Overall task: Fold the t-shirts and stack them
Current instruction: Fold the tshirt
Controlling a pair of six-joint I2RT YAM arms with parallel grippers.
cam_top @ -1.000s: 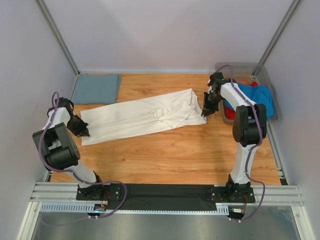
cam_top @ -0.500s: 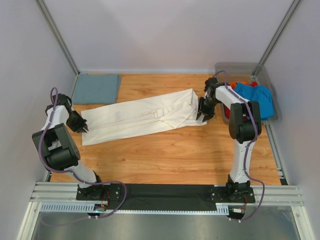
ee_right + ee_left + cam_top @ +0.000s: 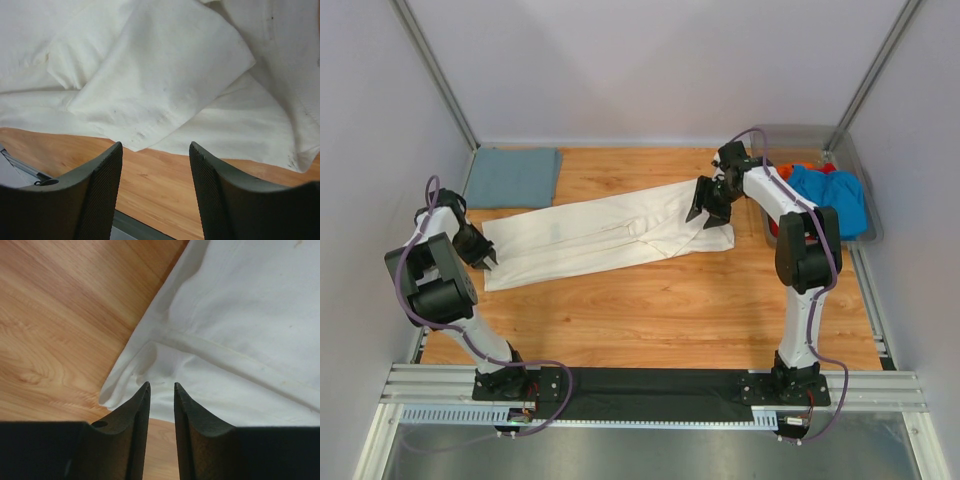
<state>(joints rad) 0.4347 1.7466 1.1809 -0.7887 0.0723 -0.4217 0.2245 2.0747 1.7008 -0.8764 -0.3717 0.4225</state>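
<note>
Left claw (image 3: 159, 385) hovering slightly parted, gripping nothing, at the cream-white t-shirt (image 3: 590, 232) corner, right claw (image 3: 155, 145) gaping wide over its folded sleeve, right arm partly hiding the bright blue t-shirt (image 3: 835, 195) in the bin (image 3: 868, 225), cream-white t-shirt lying lengthwise across the tabletop (image 3: 670, 300), grey-blue t-shirt (image 3: 512, 177) sitting folded far-left.

The right hand (image 3: 155, 147) has its two dark fingers (image 3: 97, 190) set apart, with nothing between them. Beyond the tips, the cream-white t-shirt (image 3: 165, 65) lies in overlapping folded layers on the wooden worktop (image 3: 160, 185). Small dark specks mark the cloth.
</note>
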